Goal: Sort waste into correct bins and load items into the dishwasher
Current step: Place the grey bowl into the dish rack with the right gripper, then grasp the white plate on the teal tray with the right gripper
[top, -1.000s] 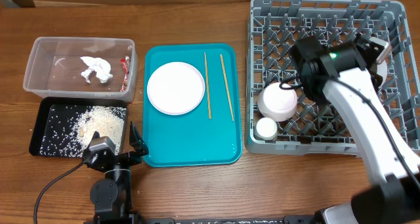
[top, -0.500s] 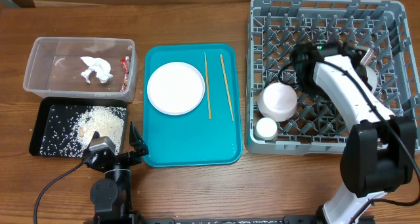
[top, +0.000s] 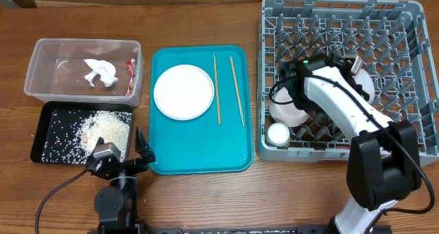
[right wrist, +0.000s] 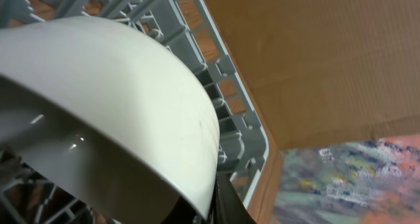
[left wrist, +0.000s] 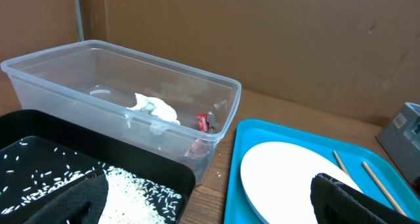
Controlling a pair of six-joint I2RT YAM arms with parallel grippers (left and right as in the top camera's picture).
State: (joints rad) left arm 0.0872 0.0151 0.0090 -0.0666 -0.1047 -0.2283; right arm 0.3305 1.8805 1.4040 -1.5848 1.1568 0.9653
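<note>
The right tool (top: 358, 71) is inside the grey dish rack (top: 411, 28) on the right of the desk (top: 274, 200), with its arm reaching across the near half of the rack. It holds a white bowl (top: 366, 86) over the middle of the rack. In the right wrist view this bowl fills most of the picture, and two dark fingers show at its rim, one on each side. The rim is between them, so I can tell that the tool grips the bowl.

A second white bowl (top: 288, 109) sits at the left side of the rack, partly under the arm. The small white cup (top: 279, 133) is just near of it, in the near-left corner.

The teal tray (top: 199, 145) in the middle holds the round white plate (top: 183, 91) on its far-left part. The two chopsticks (top: 217, 90) lie side by side to the right of the plate.

At far left the clear tub (top: 62, 55) contains the crumpled napkin (top: 98, 72) and the red wrapper (top: 129, 68). The black tray (top: 39, 131), just near of it, carries the scattered rice (top: 106, 129).

The left tool (top: 118, 157) rests at the near edge of the black tray, fingers spread wide and empty.
</note>
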